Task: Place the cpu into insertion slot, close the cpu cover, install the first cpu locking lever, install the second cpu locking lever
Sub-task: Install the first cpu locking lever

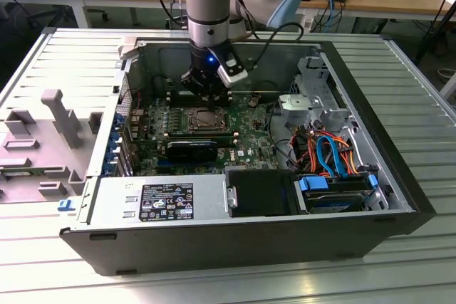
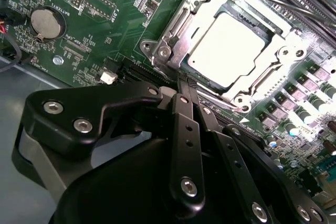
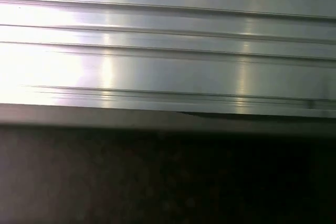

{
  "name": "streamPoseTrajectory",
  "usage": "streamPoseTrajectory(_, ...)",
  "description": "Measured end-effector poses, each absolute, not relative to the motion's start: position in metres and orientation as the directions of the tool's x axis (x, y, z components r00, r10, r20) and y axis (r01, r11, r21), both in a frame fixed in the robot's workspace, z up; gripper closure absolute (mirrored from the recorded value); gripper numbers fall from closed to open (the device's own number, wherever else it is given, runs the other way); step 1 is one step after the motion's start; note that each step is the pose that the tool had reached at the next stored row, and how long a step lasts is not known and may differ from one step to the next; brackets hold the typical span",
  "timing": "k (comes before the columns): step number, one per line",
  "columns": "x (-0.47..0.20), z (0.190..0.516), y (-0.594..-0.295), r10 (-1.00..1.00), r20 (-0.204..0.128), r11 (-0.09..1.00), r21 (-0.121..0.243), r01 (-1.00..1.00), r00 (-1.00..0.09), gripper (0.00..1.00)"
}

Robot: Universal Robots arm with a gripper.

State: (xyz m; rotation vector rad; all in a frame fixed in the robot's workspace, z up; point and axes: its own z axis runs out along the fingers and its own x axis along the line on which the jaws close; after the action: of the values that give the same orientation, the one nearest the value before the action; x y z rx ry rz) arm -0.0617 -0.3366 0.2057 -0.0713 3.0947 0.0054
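We see the computer case [image 1: 235, 233] lying open on the worktop [image 1: 420, 105]. Inside, the insertion slot [image 1: 206, 119] sits on the board, with the cpu [image 2: 231, 51] lying in it. The cpu cover [image 2: 239, 95] seems folded down around the chip. The claw [image 1: 206, 89] hangs just behind the slot.

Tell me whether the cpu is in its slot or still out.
In. In the second wrist view the cpu lies flat inside the insertion slot, with the cpu cover framing it.
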Motion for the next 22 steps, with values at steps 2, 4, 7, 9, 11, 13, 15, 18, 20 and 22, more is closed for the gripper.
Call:
streamPoseTrajectory(2,-0.0609,0.2055,-0.3374,-0.046,-0.046,0.999,0.003,-0.046,-0.998,0.89)
streamPoseTrajectory(4,-0.0601,0.2053,-0.3383,-0.046,-0.045,0.999,0.003,-0.046,-0.998,0.89)
streamPoseTrajectory(7,-0.0589,0.2048,-0.3396,-0.046,-0.044,0.999,0.004,-0.046,-0.998,0.89)
streamPoseTrajectory(9,-0.0582,0.2042,-0.3408,-0.046,-0.044,0.999,0.004,-0.046,-0.998,0.89)
streamPoseTrajectory(11,-0.0575,0.2037,-0.3414,-0.046,-0.043,0.999,0.004,-0.046,-0.998,0.89)
streamPoseTrajectory(13,-0.0562,0.2026,-0.3414,-0.046,-0.041,0.999,0.004,-0.046,-0.998,0.89)
streamPoseTrajectory(15,-0.054,0.2014,-0.3413,-0.046,-0.04,0.999,0.004,-0.046,-0.998,0.89)
streamPoseTrajectory(18,-0.0523,0.2009,-0.3414,-0.046,-0.039,0.999,0.005,-0.046,-0.998,0.89)
streamPoseTrajectory(20,-0.0519,0.2005,-0.3415,-0.046,-0.038,0.999,0.011,-0.046,-0.998,0.89)
streamPoseTrajectory(22,-0.0514,0.2005,-0.3416,-0.046,-0.037,0.999,0.011,-0.046,-0.998,0.89)
